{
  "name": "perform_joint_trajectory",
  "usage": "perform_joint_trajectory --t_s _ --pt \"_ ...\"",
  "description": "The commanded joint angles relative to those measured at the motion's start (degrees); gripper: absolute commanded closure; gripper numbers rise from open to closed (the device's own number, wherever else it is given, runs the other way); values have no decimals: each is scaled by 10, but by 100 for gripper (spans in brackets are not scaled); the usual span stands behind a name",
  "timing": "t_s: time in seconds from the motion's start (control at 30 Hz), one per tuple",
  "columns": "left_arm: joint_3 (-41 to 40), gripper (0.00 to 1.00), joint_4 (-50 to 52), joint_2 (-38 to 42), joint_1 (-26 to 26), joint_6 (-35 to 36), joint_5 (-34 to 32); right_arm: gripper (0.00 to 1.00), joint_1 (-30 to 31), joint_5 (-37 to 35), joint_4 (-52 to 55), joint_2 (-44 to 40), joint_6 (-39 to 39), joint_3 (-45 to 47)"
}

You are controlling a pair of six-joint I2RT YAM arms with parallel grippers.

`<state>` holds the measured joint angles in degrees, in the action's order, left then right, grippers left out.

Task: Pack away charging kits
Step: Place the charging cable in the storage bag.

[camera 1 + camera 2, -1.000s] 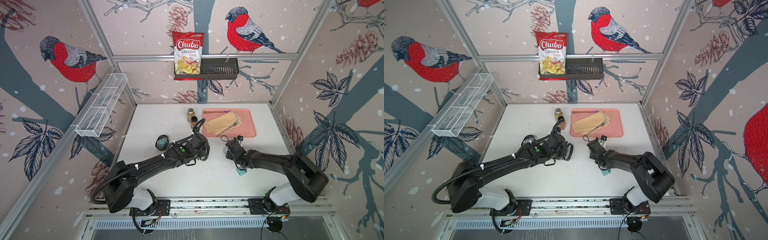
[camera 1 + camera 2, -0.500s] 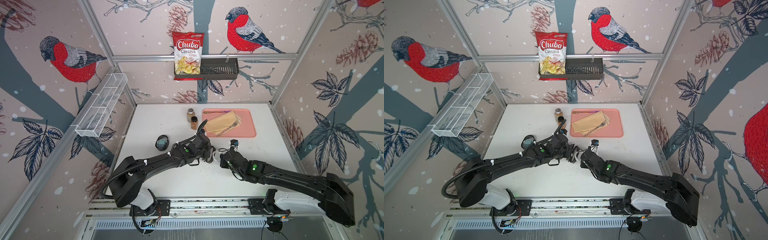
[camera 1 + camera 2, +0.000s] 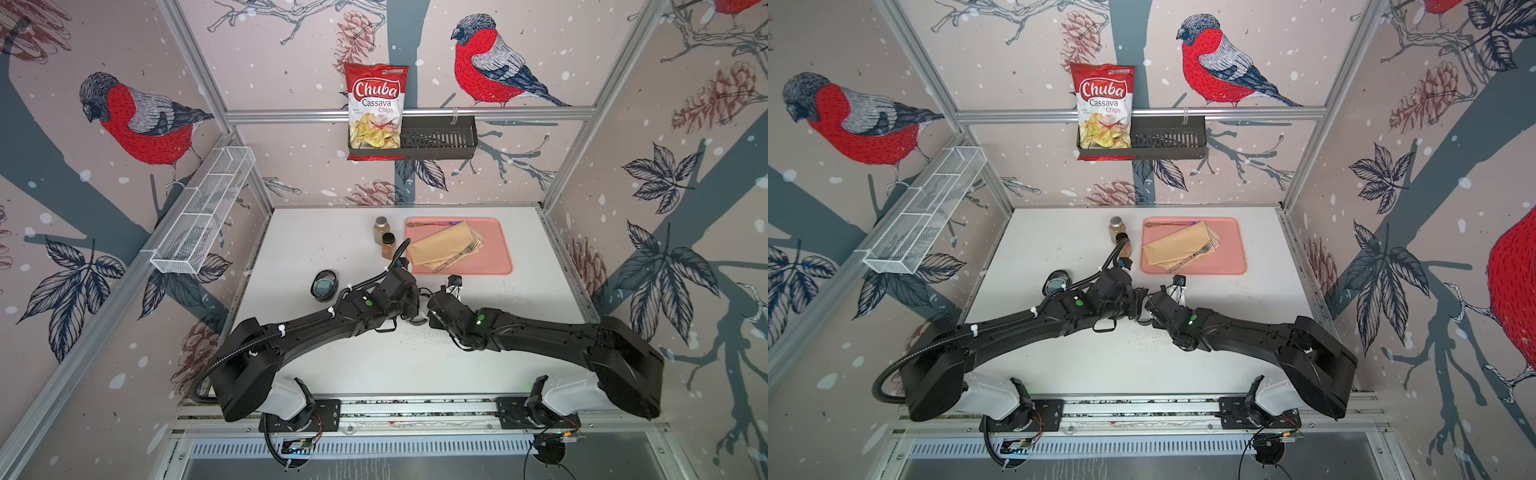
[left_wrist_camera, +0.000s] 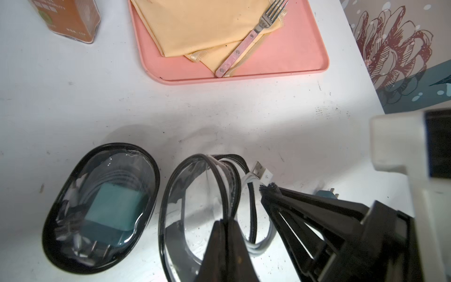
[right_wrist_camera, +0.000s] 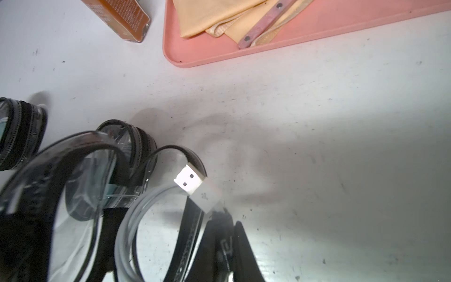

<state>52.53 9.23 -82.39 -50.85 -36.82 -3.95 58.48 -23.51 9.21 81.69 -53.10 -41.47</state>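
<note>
**A:** Step in hand, as we read it: get the white cable [image 5: 125, 232] into the open case [image 4: 188, 210]. The left gripper [image 4: 224, 228] is clamped on that case's black rim, and the mouth gapes toward the cable. The right gripper [image 4: 269, 193] is pinched onto the cable just behind its USB plug [image 5: 189, 182]. The coil sits just beside the mouth, not yet inside. We cannot tell whether it touches the zipper band.

**B:** Agreed. How we would do it well:
- Keep the left hold steady so the mouth does not sag.
- Lead with the round side of the coil, not the stiff plug.
- Let go only once the loops lie below the zipper line. Otherwise we expect them to spring out and foul the closing.

**A:** On the views, the left wrist shows two things we need:
- A closed case [image 4: 100, 207] lies on the white table [image 4: 219, 114] near the open one, with a teal charger and cable already inside.
- A loose teal charger [image 4: 325, 194] is half hidden behind the right gripper's fingers. We cannot find it in the right wrist view or in either top view.

**B:** The right wrist alone gives the plug's metal face and the loops close up. In both top views the wrists cover the two grips. Those views also show the closed case lying apart from the spice jars [image 3: 380, 227] and the pink tray [image 3: 496, 249].
</note>
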Motion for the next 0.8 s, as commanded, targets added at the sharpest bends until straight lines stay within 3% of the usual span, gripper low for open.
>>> perform_joint_trajectory --t_s 0.0,0.27,0.5,0.67,0.77 --pt "-5 100 -44 8 0 12 25 100 -1 0 -17 5 -5 0" --pt "-6 100 -84 -16 -1 24 111 100 4 6 -22 25 1 -17" --pt "-4 100 -84 -23 -1 25 112 100 1 23 -29 41 4 -23" --pt "-6 100 -87 -25 -1 25 111 87 -4 49 -54 16 10 -4" --pt "-5 100 -88 -28 -1 23 115 85 -5 57 -56 4 11 2"
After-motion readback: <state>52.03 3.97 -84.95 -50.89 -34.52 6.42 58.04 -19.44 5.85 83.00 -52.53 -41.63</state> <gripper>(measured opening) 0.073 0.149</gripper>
